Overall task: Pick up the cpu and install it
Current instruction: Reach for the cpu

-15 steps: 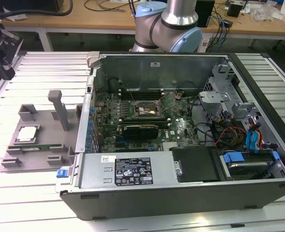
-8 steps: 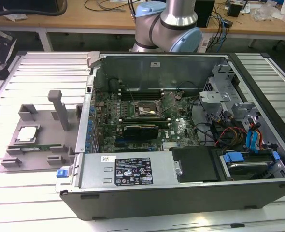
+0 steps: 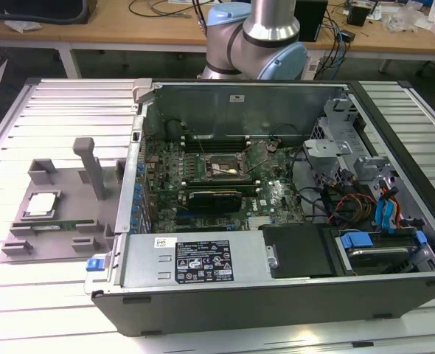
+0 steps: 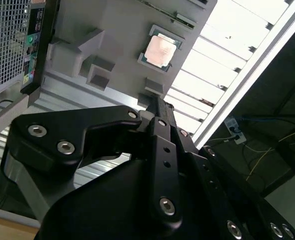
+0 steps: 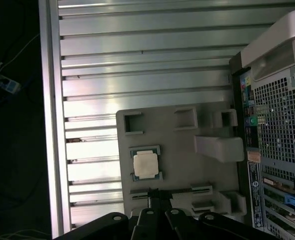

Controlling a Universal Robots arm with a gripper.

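The cpu [image 3: 42, 203], a small flat square chip with a silvery-grey metal top and a pale rim, lies flat in a square recess of a grey moulded plastic fixture plate [image 3: 68, 186]; both wrist views show it there too [image 4: 161, 50] [image 5: 146, 164], untouched. The plate rests on the slatted aluminium table [image 3: 63, 110], toward the table edge at the exterior view's left, just beside the open black-and-grey computer case [image 3: 203, 295]. Inside the case, on the green motherboard, sits the square black-and-metal socket frame [image 3: 225, 168], well apart from the cpu. The black metal gripper [image 5: 155, 194] hangs over the plate's edge, high above the cpu and well clear of it; its jaws are drawn narrow, tips together, and it holds nothing; the second wrist view shows the same [image 4: 155, 100]. The silver-and-blue robot arm [image 3: 256, 37] rises at the table's far edge behind the case.
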